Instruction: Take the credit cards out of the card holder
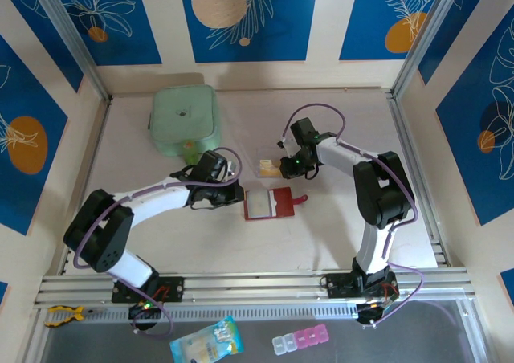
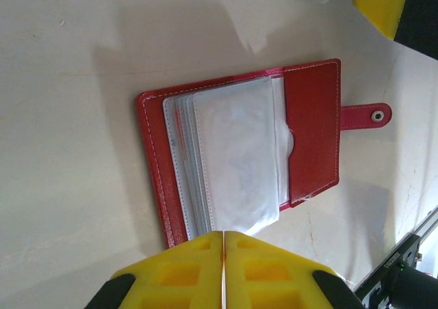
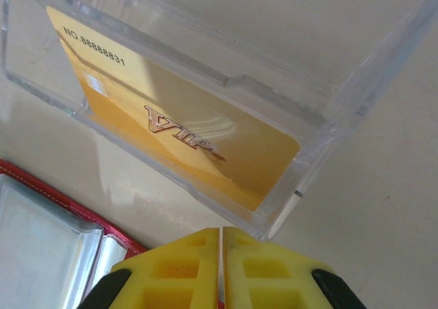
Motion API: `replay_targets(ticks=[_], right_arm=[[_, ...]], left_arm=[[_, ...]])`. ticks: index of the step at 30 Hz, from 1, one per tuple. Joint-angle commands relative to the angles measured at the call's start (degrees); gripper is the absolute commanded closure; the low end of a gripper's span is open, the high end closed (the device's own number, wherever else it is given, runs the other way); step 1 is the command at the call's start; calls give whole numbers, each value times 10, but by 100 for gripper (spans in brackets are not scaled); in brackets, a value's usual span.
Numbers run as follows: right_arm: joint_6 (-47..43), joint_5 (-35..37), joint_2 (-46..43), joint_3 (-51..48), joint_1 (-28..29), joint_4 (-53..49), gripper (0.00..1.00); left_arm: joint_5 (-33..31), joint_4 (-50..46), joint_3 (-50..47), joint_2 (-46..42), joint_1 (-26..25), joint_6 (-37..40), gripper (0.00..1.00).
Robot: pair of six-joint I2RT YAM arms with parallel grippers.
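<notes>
One table, card holder (blue walls)

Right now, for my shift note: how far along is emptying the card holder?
Done: a gold VIP card lies in the clear plastic tray. In hand: nothing; left tool and right tool shut, empty. Left: checking the open dark red wallet, sleeve contents unclear.

pale table — red card holder lying open, clear box, green pouch

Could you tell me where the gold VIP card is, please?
The gold card sits in the clear tray, mid-table beyond the card holder, by the right gripper.
</notes>
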Motion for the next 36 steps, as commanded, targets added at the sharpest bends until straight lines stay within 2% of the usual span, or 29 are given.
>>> replay_targets(ticks=[1,7,12,17,24,29,36], right_arm=[[10,1,7,18,-3,3,90],[29,2,-19,8,4,-2,90],[91,8,-65,-22,13,-10,87],[168,-28,-123,-84,24,20,86],[266,-97,-160,-129,41,44,86],[302,-145,-163,-135,51,39,83],[318,-154,-165,-151,69,51,77]], left_arm=[[9,2,0,7,-8,-4,90],[14,3,-3,19,-12,-3,90],[18,5,-3,35,-15,-2,91],[24,8,4,56,-18,2,92],[17,3,11,76,-20,6,95],[19,8,12,87,-20,6,96],[20,13,14,97,-21,7,96]])
